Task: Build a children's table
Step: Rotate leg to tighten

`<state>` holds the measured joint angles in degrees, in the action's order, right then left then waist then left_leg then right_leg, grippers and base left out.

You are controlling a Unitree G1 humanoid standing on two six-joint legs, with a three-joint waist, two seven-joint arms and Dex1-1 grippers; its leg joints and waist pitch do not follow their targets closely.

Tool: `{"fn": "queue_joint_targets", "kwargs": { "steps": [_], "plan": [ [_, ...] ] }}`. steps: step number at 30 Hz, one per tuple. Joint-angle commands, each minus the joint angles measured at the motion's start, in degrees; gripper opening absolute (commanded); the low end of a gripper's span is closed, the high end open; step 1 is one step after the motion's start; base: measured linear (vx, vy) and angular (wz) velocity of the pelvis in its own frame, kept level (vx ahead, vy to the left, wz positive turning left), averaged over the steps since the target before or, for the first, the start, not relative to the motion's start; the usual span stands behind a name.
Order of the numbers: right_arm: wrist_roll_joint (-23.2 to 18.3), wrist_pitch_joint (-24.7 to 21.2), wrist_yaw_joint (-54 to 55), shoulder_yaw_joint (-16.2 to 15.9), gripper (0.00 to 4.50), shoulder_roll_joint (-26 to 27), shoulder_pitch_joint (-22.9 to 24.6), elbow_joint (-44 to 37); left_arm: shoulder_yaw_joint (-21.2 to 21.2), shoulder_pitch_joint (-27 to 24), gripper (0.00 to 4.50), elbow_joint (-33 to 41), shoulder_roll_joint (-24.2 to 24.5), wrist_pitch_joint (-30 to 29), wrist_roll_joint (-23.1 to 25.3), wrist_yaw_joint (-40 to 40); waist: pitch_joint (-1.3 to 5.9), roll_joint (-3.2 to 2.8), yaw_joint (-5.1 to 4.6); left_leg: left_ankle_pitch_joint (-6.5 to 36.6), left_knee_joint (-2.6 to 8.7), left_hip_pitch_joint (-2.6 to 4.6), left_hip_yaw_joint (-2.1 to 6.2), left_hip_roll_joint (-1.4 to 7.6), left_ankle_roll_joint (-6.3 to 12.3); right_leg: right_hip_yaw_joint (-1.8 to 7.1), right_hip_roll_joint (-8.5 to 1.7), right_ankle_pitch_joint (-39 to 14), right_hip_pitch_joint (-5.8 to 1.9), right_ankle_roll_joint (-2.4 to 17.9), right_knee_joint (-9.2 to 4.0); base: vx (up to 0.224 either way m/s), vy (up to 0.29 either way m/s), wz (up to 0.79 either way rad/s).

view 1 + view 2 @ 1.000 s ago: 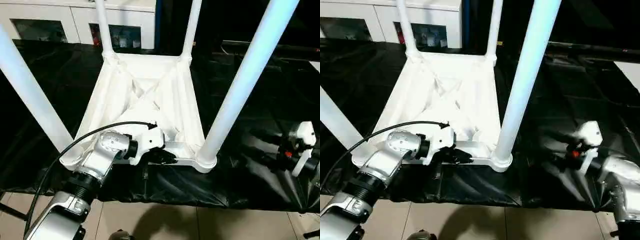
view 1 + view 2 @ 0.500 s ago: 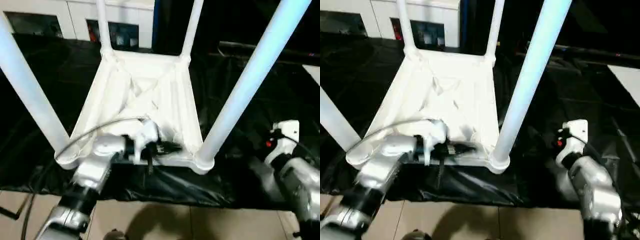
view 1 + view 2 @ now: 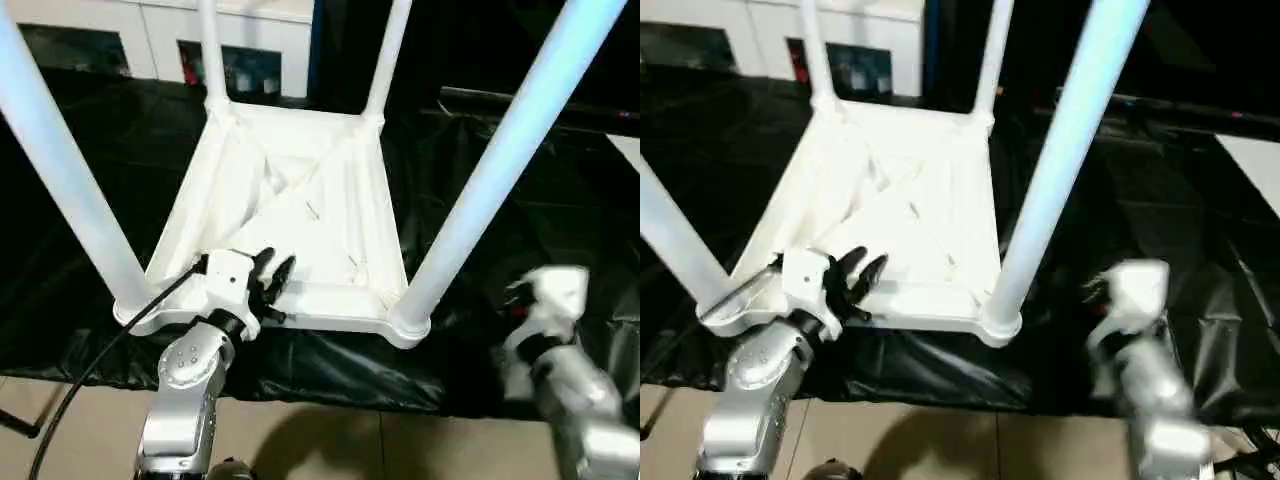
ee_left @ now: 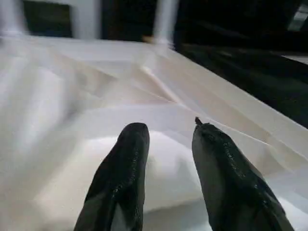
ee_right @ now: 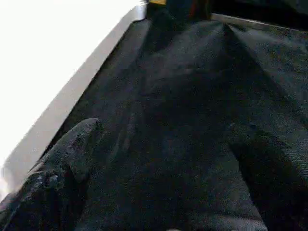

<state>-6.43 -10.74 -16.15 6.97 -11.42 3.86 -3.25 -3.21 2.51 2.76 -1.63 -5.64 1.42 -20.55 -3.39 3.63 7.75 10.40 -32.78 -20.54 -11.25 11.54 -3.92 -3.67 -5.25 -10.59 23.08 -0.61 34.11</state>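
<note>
While the children's table (image 3: 290, 200) lies upside down on the black cloth (image 3: 480, 340), its four white legs (image 3: 500, 170) stand up from the corner sockets. On the left, the left gripper (image 3: 272, 272) hangs over the near rim of the ribbed underside, its two black fingers (image 4: 120, 178) parted with nothing between them. On the right, the right gripper (image 5: 163, 159) sits over the cloth beside the table's white edge, fingers spread wide and empty.
</note>
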Motion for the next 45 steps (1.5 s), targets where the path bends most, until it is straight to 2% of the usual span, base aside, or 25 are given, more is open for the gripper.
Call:
{"fn": "queue_joint_targets", "kwargs": {
  "steps": [1,2,3,4,5,6,7,8,9,10,11,12,13,14,15,16,18,20,22,28,31,35,38,40,45],
  "plan": [
    [-0.51,0.2,-2.33,-1.45,4.5,-0.58,0.72,-1.64,0.46,-0.91,1.74,1.78,-0.31,0.26,2.07,2.68,3.03,-0.31,-0.38,18.37,4.24,0.1,1.23,1.85,0.64,2.39,-2.3,-16.38,-2.27,3.75,-4.89,0.0,0.0,0.0],
    [1.27,0.8,-1.8,-2.95,4.5,-1.05,1.61,-2.27,0.8,-2.0,1.74,3.64,-0.27,0.03,2.99,3.71,2.73,-0.02,-0.07,17.57,5.06,-2.39,3.12,1.12,2.69,0.41,-3.03,-15.73,-4.1,3.53,-4.08,0.0,0.0,0.0],
    [2.16,1.19,-0.56,-3.18,4.5,-1.02,1.95,-2.7,0.71,-2.7,1.74,5.05,-0.59,0.05,3.56,4.76,3.12,-1.23,-0.55,18.26,5.58,-2.55,4.99,1.59,3.45,-1.69,-2.29,-14.5,-4.7,2.95,-4.21,0.0,0.0,0.0],
    [2.26,1.24,0.14,-3.06,4.5,-0.87,2.06,-2.95,0.62,-3.05,1.74,5.79,-0.84,0.15,3.82,5.39,3.11,-2.58,-1.73,20.96,5.73,-1.79,7.6,3.02,3.89,-2.89,-1.38,-9.91,-4.48,6.22,-3.77,-0.003,-0.03,0.47],
    [1.79,1.1,0.64,-2.45,4.5,-0.47,2.08,-3.03,0.16,-3.3,1.74,6.21,-1.2,0.25,3.48,5.79,2.89,-3.11,-2.24,22.6,6.3,-1.67,9.44,4.13,4.9,-3.47,-0.53,-8.27,-4.51,8.38,-2.93,0.029,-0.061,0.61],
    [1.27,1.05,1.25,-1.68,4.5,0.08,2.15,-3.09,-0.38,-3.65,1.74,6.68,-1.67,0.47,3.0,6.39,2.44,-3.87,-3.35,26.85,8.07,-0.98,13.53,6.37,7.81,-3.75,0.89,-9.04,-3.67,12.14,0.7,0.029,-0.061,0.61],
    [0.68,1.4,1.05,-1.27,4.5,0.36,2.22,-3.15,-0.56,-3.89,1.74,6.86,-1.51,1.6,2.67,6.16,2.56,-4.04,-4.09,25.73,7.74,1.02,15.86,7.89,11.05,-2.6,1.27,-10.61,-1.82,15.38,3.29,0.029,-0.111,0.62],
    [-0.31,1.7,0.63,-0.19,4.5,0.4,2.92,-3.3,-0.55,-5.56,1.74,7.66,-0.74,3.88,1.19,5.27,2.51,-3.94,-4.57,22.75,7.82,2.3,13.42,10.66,10.86,-1.35,0.42,-9.01,-0.55,15.22,3.42,0.027,-0.176,0.54],
    [-0.68,1.8,0.45,0.25,4.5,0.33,3.26,-3.36,-0.49,-6.35,1.74,8.0,-0.37,4.88,0.72,4.94,1.92,-2.41,-3.78,20.88,6.95,0.0,8.72,7.8,14.09,0.91,-1.23,-4.03,-1.25,17.06,2.47,0.027,-0.176,0.54],
    [-1.85,1.4,-0.06,1.12,4.5,0.3,3.87,-3.56,-0.58,-7.56,1.74,8.5,0.04,5.3,-0.03,4.13,1.67,-1.6,-3.35,20.63,4.36,-0.63,6.12,4.62,14.09,2.15,-2.15,-4.56,-0.99,19.9,-0.97,0.047,-0.252,0.34],
    [-2.05,1.33,-0.17,1.25,4.5,0.3,3.96,-3.61,-0.58,-7.74,1.93,8.59,0.12,5.34,-0.14,4.03,1.67,-0.18,-2.29,19.08,-1.75,-1.15,2.28,-1.4,12.47,2.87,-2.52,-9.59,-1.09,20.43,-4.74,0.06,-0.244,0.2],
    [-3.48,1.23,-1.45,2.07,4.5,-0.06,4.9,-4.09,-0.38,-9.25,1.93,9.28,0.7,5.36,-1.04,3.06,2.33,1.22,-0.18,10.42,-6.58,-2.34,1.51,-3.48,8.91,4.46,-5.06,-23.18,-4.22,14.28,-6.71,0.06,-0.244,0.2],
    [-4.0,1.38,-1.97,2.14,4.5,-0.41,5.35,-4.37,-0.16,-9.87,2.03,9.69,0.93,5.13,-1.36,2.76,1.77,0.58,1.51,3.19,-4.33,-3.54,2.72,-2.54,6.11,5.65,-5.79,-25.59,-4.96,3.43,-5.84,0.02,-0.183,0.06],
    [-4.01,1.39,-2.0,2.13,4.5,-0.44,5.36,-4.38,-0.15,-9.89,2.03,9.72,0.94,5.12,-1.36,2.77,1.8,0.63,1.73,2.69,-2.96,-2.99,2.89,-1.85,5.15,5.55,-5.39,-26.23,-4.55,-1.88,-5.57,-0.015,-0.138,0.01],
    [-5.3,1.85,-4.14,2.0,4.5,-1.42,6.44,-5.15,0.13,-11.58,2.13,10.9,1.15,5.21,-1.01,3.23,1.38,-0.29,1.91,5.56,-0.42,-1.92,3.62,-0.53,4.15,4.49,-5.15,-25.48,-4.37,-6.9,-5.53,-0.015,-0.138,0.01],
    [-6.11,2.0,-5.28,2.03,4.5,-1.78,6.97,-5.55,0.16,-12.47,2.22,11.47,1.18,5.43,-0.71,3.54,1.54,-0.58,1.35,7.9,0.88,-1.92,4.49,-0.18,4.22,2.68,-2.98,-21.8,-4.33,-9.53,-4.71,-0.024,-0.109,-0.06],
    [-7.08,2.37,-7.3,1.9,4.5,-2.62,7.71,-6.21,0.06,-13.88,2.35,12.08,1.18,6.32,-1.18,3.81,1.12,-0.82,1.23,11.98,0.99,-0.03,3.82,-0.18,3.98,2.04,-1.92,-24.7,-2.87,-9.26,-6.2,-0.032,-0.087,0.01],
    [-8.75,2.21,-10.15,1.93,4.5,-3.8,8.44,-6.86,-0.75,-15.41,2.5,12.61,0.61,7.55,-1.78,4.91,1.0,-1.18,1.33,12.48,1.67,-0.11,3.61,-0.02,3.56,1.45,-2.2,-28.22,-3.8,-8.08,-6.98,0.0,0.0,0.0],
    [-10.77,2.29,-14.79,1.59,4.5,-6.06,9.56,-7.89,-2.22,-17.42,2.65,13.4,-0.07,9.98,-1.46,7.39,0.71,-1.63,0.91,15.86,2.75,0.7,3.88,1.25,3.7,0.95,-2.58,-30.26,-3.66,-5.26,-7.67,0.0,0.0,0.0],
    [-15.9,-0.41,-26.27,0.7,4.5,-12.95,12.84,-11.61,-5.75,-21.01,3.0,15.3,-3.76,11.4,-3.06,12.9,0.59,-2.44,0.1,17.29,4.36,0.51,5.16,3.92,5.3,1.55,-3.86,-19.07,-4.73,4.25,-6.27,0.019,0.064,0.04],
    [-17.7,-2.24,-30.33,-0.4,4.5,-15.89,13.36,-13.48,-7.72,-22.02,3.32,14.79,-5.16,11.94,-3.97,15.78,0.72,-2.26,-0.1,14.21,4.11,0.25,5.14,3.92,6.64,1.83,-4.19,-11.62,-5.08,7.04,-5.41,0.054,0.075,0.0],
    [-18.0,-2.41,-31.82,-1.37,4.5,-16.67,12.3,-13.65,-8.82,-22.21,3.67,14.52,-4.63,12.43,-4.67,16.66,0.79,-1.69,0.03,9.46,3.55,0.28,4.64,3.53,8.16,2.04,-4.39,-5.88,-4.89,8.3,-4.82,0.0,0.0,0.0],
    [-18.28,-2.23,-31.32,-1.96,4.5,-16.1,10.42,-12.66,-9.24,-20.55,3.86,12.81,-2.32,11.0,-5.49,16.72,0.55,-1.43,0.06,9.89,3.63,0.34,4.46,3.42,8.47,2.02,-4.59,-8.15,-4.78,8.23,-5.01,0.0,0.0,0.0],
    [-17.71,-2.11,-30.76,-2.98,4.5,-15.34,8.65,-11.74,-10.04,-18.29,3.99,10.43,0.14,9.55,-6.84,15.47,0.32,-1.61,0.19,11.8,3.82,0.71,4.33,3.26,7.18,2.1,-4.69,-13.99,-4.44,7.41,-5.64,0.0,0.0,0.0],
    [-14.7,-0.38,-28.54,-5.59,4.5,-12.26,4.29,-7.3,-12.85,-13.96,4.45,5.81,4.88,8.28,-7.86,14.88,0.57,-1.89,0.0,12.42,4.03,0.75,4.54,3.35,4.93,2.06,-4.73,-14.17,-4.41,7.66,-5.36,0.0,0.0,0.0]
  ]
}}
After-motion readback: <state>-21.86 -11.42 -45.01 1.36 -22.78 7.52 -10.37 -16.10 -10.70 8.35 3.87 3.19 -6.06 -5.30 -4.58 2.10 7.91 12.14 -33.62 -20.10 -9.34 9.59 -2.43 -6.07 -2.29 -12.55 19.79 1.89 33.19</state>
